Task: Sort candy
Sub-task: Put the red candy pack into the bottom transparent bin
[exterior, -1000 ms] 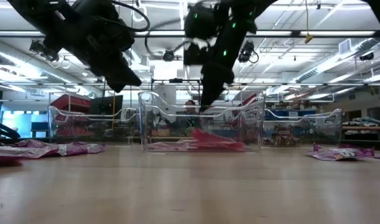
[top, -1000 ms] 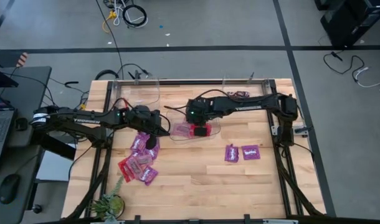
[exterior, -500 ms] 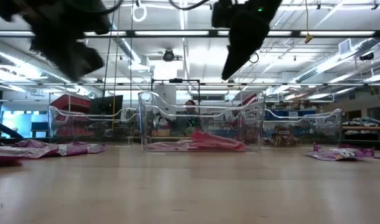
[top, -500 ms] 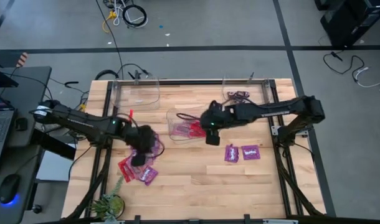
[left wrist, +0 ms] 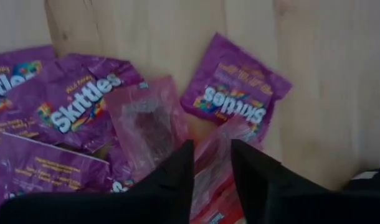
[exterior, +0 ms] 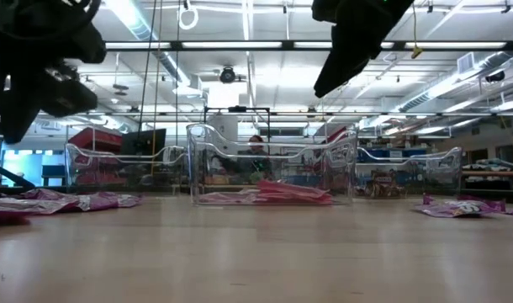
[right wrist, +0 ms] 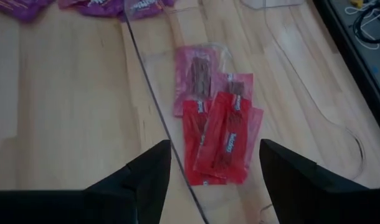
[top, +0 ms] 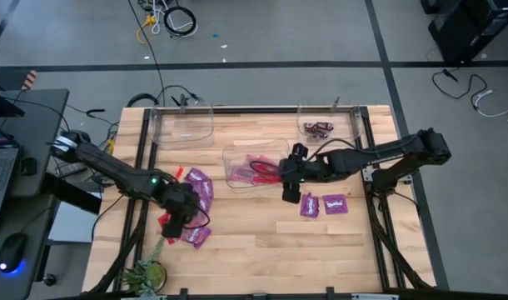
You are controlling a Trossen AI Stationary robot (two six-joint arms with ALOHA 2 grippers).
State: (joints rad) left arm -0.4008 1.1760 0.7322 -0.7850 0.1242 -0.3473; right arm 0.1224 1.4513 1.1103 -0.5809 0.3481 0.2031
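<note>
A pile of candy (top: pixel 197 187), purple and red packets, lies flat on the table's left half; in the left wrist view it shows as purple packets (left wrist: pixel 84 112) and a red packet (left wrist: pixel 212 186). My left gripper (top: pixel 179 222) hangs above this pile, pointing down, open by a narrow gap (left wrist: pixel 212 171), touching nothing. Several red packets (right wrist: pixel 221 134) lie flat in the middle clear bin (top: pixel 237 157). My right gripper (top: pixel 289 193) hovers over the right end of that bin, open wide (right wrist: pixel 212 180) and empty. Two purple packets (top: pixel 321 204) lie to its right.
A clear bin (top: pixel 187 127) stands at the far left, another (top: pixel 325 127) with dark packets at the far right. A small plant (top: pixel 146 273) sits at the near left corner. Bare wood lies along the near edge. In the low view both arms hang high above the table (exterior: pixel 256 252).
My right gripper has risen out of the middle bin and gone toward the table's right and near edge; red packets stay lying in the bin. My left gripper has swung from beside the bin toward the near left, over the candy pile, tipping to point more steeply down.
</note>
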